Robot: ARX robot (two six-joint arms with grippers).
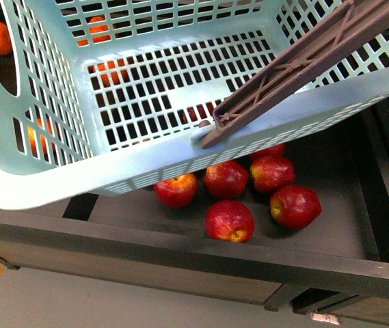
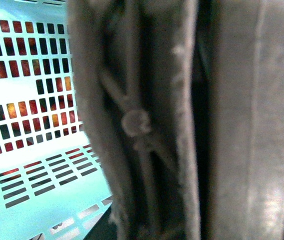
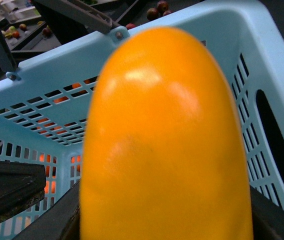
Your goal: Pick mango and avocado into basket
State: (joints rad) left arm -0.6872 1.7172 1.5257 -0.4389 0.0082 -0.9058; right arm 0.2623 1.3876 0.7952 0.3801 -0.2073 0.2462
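Yellow mango (image 3: 166, 145) at the basket (image 3: 226, 17)

Gripped between the dark fingers (image 3: 12, 192) of the right gripper (image 3: 146, 207), closed on its sides. Smooth, glossy, all orange-yellow, with rounded end, in front of the teal rim. Cannot tell the left gripper's state: hidden behind blurred brown handle (image 2: 146, 125).

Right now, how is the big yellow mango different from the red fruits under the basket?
Colour: the mango is yellow-orange all over, while the red fruits are red with small yellow patches.
Shape: the mango is long and oblong; the red fruits are rounder.
Place: the mango is held up in front of the basket; the red fruits lie on the dark shelf beneath it.
Both have smooth, shiny skin.
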